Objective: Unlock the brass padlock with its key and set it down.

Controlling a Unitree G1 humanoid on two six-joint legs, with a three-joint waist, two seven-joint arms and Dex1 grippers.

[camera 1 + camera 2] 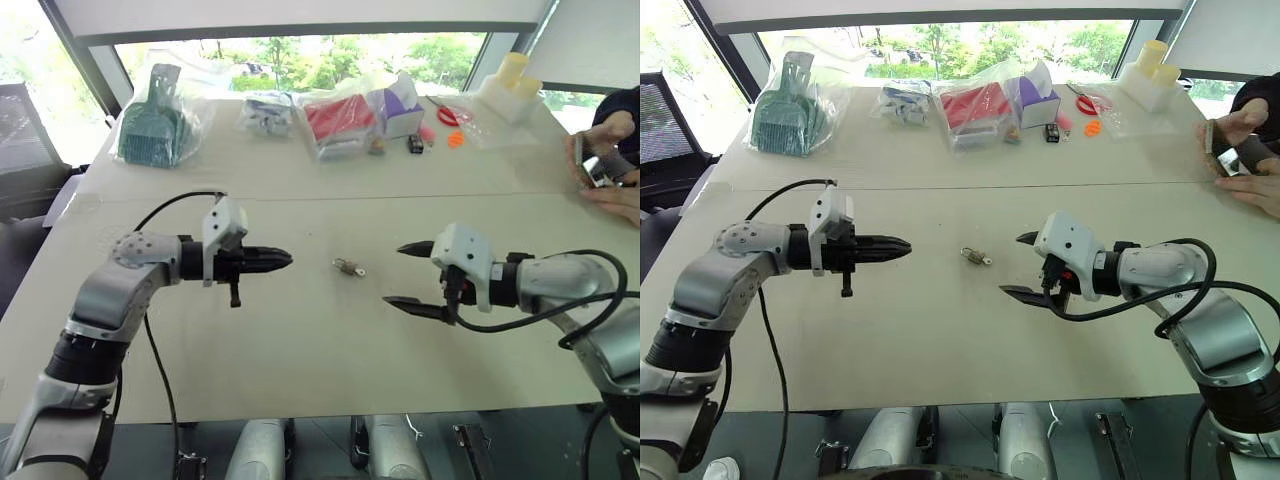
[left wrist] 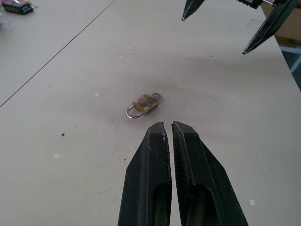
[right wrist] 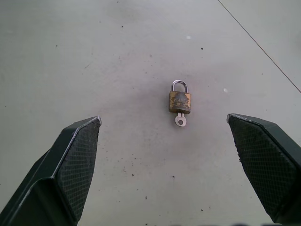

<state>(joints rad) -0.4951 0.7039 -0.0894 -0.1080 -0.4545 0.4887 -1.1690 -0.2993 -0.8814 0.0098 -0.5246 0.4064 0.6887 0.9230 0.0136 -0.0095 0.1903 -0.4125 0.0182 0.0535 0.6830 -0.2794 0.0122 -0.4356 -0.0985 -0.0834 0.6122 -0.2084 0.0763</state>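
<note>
Daylight from the windows falls across the pale counter I am working over, with bagged items lined up along its far edge. On its bare middle lies the brass padlock, flat, with the key seated in its base. From the padlock, my left gripper sits at nine o'clock, fingers pressed together on nothing; my right gripper sits at three o'clock, spread wide and empty. Neither touches the lock. I cannot tell whether the shackle is sprung or latched, so I judge the unlocking possibly still ahead of me.
</note>
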